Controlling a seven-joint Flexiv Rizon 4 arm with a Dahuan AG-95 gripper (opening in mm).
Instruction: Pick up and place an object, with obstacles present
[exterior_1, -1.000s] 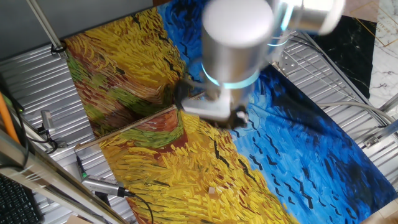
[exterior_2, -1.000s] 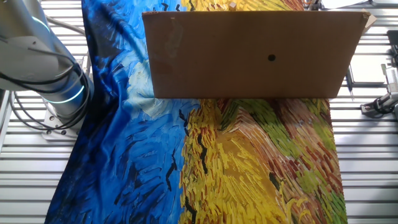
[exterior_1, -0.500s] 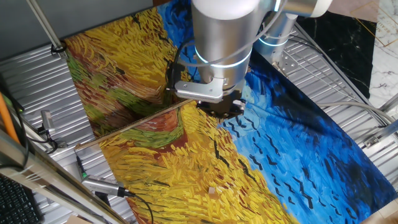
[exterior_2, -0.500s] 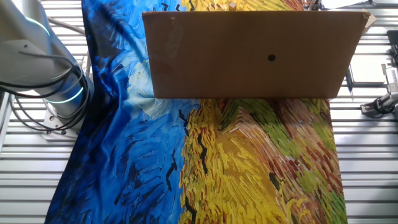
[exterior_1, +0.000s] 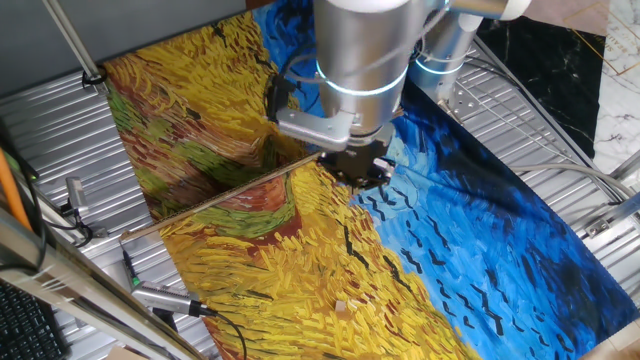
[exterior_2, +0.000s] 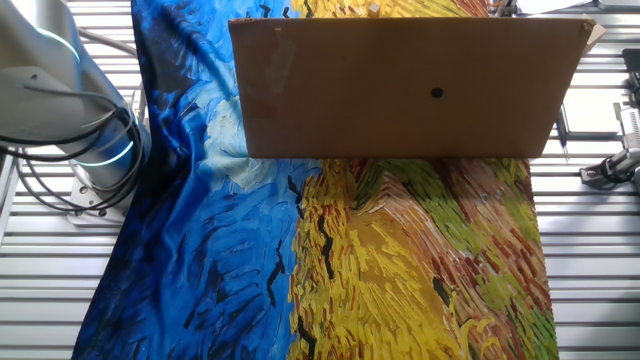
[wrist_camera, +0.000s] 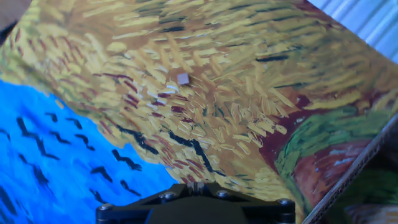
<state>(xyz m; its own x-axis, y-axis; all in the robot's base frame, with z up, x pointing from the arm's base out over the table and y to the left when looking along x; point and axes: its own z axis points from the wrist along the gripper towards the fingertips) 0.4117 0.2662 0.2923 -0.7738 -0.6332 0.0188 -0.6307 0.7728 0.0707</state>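
The object, a tiny pale tan block (exterior_1: 343, 306), lies on the yellow part of the painted cloth near the front; the hand view shows it (wrist_camera: 183, 78) ahead of the fingers. My gripper (exterior_1: 366, 174) hangs over the cloth where yellow meets blue, well behind the block and apart from it. In the hand view only the gripper's dark base and its fingertips (wrist_camera: 198, 185) show at the bottom edge; the two tips stand together with nothing between them. The gripper is hidden behind the cardboard in the other fixed view.
An upright cardboard wall (exterior_2: 410, 90) stands across the cloth; its thin top edge (exterior_1: 215, 200) runs left of the gripper and shows in the hand view (wrist_camera: 354, 174). Cables and tools (exterior_1: 165, 298) lie on the metal slats at the left. The robot base (exterior_2: 95, 140) stands at the back right.
The arm has barely moved but has settled from a blurred pose, and the hand has turned. The block and the cardboard have not moved.
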